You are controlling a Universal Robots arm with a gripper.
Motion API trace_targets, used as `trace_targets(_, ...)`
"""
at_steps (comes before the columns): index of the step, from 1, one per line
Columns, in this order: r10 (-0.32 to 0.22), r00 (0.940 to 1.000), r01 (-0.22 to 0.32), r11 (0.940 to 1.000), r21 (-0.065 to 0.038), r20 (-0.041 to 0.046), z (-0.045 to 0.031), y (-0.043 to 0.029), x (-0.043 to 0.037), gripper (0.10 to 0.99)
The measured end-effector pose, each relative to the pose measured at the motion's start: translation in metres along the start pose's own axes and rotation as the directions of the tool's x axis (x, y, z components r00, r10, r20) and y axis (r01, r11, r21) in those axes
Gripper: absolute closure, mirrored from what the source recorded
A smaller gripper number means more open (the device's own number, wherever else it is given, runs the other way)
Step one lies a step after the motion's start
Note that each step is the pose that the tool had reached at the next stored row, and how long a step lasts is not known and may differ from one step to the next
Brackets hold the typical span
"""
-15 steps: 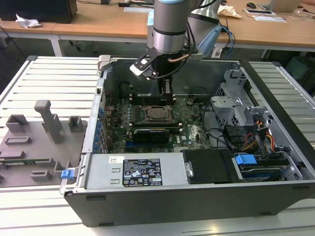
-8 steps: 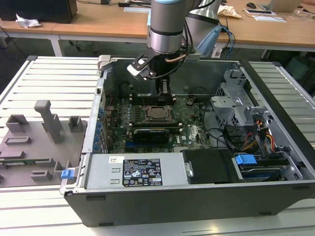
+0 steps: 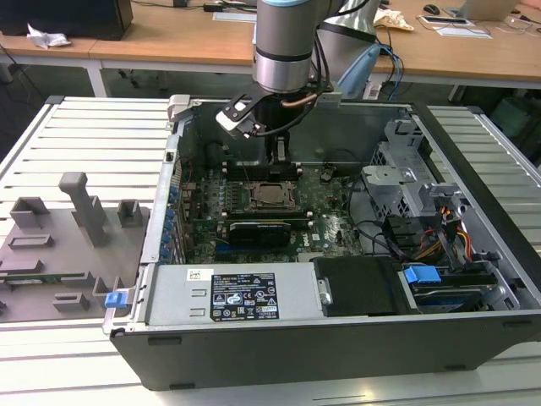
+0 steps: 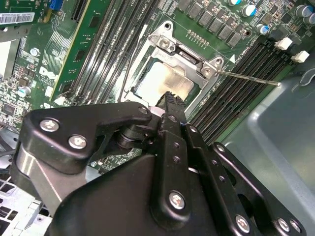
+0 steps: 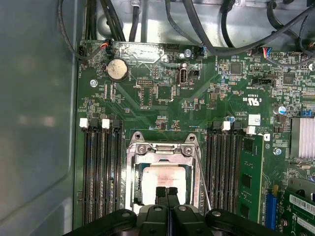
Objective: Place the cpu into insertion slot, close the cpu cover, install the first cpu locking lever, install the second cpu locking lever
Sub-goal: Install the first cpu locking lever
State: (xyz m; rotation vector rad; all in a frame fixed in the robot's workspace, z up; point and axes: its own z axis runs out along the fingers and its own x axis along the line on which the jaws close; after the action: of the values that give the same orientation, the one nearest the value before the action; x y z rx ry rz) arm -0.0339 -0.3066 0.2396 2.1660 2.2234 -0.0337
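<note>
Gripper [image 5: 167,191] pinched fully together with nothing between its tips, poised directly over the cpu [image 5: 161,178], a few centimetres above the chip's metal top near one edge; not touching it. Cpu already seated in the insertion slot [image 5: 133,143], with the cpu cover [image 5: 165,158] lying flat around it, window framing the chip. Same arrangement in the exterior view: gripper [image 3: 279,156] hanging straight down at the far side of the socket, cpu [image 3: 270,194] just on the camera's side of it. Thin locking lever [image 5: 203,179] just beside the tips, between the cover's edge and the neighbouring memory slots [image 5: 224,172], long axis roughly along those slots and the socket's side. In the second wrist view, the other lever [image 4: 248,77] jutting free past the cover's corner, apparently not hooked down. By judgement, lever work at hand, with the lever lying sideways from the closed tips rather than beneath them.
</note>
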Motion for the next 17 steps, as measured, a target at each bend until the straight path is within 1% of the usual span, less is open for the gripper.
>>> trace_targets(5,0.0,1.0,0.0,1.0,0.0,0.0006,-0.0011,0.0,-0.0001,0.98)
trace_targets(9,0.0,1.0,0.0,1.0,0.0,0.0002,-0.0054,0.0,-0.0002,0.98)
trace_targets(17,0.0,1.0,0.0,1.0,0.002,0.0003,-0.0071,0.0008,-0.0003,0.98)
